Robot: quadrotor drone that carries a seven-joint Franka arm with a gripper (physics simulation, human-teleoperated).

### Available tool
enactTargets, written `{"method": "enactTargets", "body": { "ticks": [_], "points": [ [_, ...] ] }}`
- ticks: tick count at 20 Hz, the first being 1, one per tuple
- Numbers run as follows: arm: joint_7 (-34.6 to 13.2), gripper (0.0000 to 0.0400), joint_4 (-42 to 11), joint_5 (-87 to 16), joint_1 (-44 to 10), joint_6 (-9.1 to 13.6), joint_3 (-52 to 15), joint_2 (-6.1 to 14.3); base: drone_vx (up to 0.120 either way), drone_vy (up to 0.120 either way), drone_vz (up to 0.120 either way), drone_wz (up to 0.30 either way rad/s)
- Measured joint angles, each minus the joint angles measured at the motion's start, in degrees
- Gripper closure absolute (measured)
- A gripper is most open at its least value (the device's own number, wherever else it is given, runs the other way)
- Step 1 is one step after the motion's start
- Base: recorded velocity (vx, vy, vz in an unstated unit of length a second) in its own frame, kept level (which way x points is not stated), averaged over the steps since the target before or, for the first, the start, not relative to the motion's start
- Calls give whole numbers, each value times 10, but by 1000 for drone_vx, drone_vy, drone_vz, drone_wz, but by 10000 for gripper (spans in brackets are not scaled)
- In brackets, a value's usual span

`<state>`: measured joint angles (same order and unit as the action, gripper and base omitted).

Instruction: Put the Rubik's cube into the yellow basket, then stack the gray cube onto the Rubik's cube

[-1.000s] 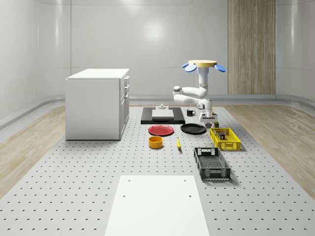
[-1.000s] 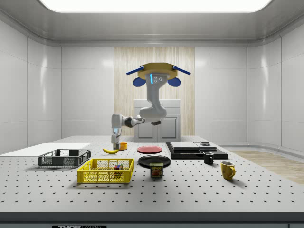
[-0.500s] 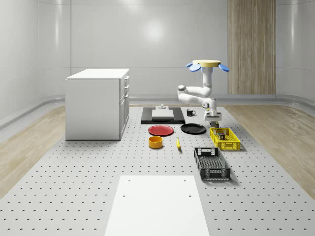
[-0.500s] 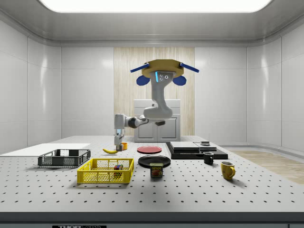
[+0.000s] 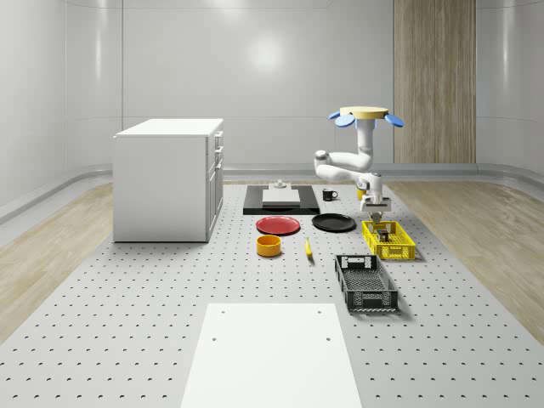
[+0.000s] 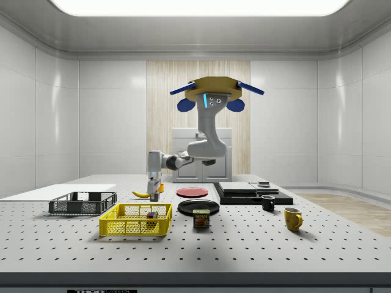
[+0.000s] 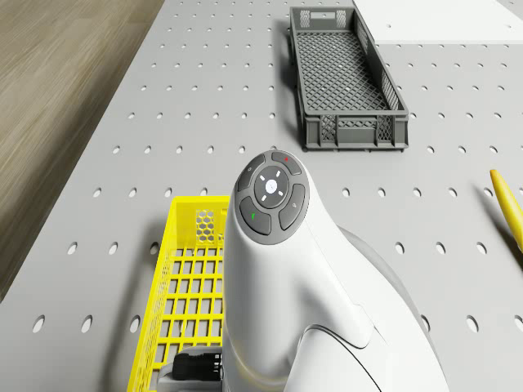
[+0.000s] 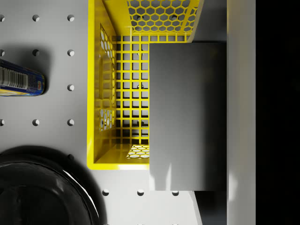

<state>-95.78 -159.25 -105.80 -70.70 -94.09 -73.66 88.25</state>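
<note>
The yellow basket point(image 5: 388, 240) sits at the whole-scene view's right. The Rubik's cube point(image 6: 151, 215) lies inside it. The drone point(image 5: 367, 115) hovers beyond the basket's far end, its arm bent down toward it. My gripper point(image 5: 374, 209) hangs just above that far end, shut on the gray cube point(image 8: 187, 115). In the wrist view the gray cube covers one side of the basket's mesh floor point(image 8: 126, 93). From the side, the gripper point(image 6: 154, 194) is a little above the basket rim point(image 6: 134, 220).
A dark gray crate point(image 5: 365, 282) lies in front of the basket. A black plate point(image 5: 333, 223), red plate point(image 5: 279, 225), orange bowl point(image 5: 269, 246) and banana point(image 5: 308, 247) lie to its left. A can point(image 6: 201, 218) stands beside the basket. A white cabinet point(image 5: 168, 180) is far left.
The drone and arm have shifted toward the whole-scene view's right. The gripper, still holding the gray cube, has come from beside the black plate to over the basket's far end and slightly lower.
</note>
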Motion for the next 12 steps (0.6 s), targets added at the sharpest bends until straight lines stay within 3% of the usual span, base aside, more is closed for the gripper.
{"method": "enactTargets", "body": {
  "ticks": [8,12],
  "points": [
    [0,150,0,1,0,-1,0,1,0,120,0,0],
    [-1,150,2,-6,-2,-5,7,2,0,10,0,0]
  ]
}}
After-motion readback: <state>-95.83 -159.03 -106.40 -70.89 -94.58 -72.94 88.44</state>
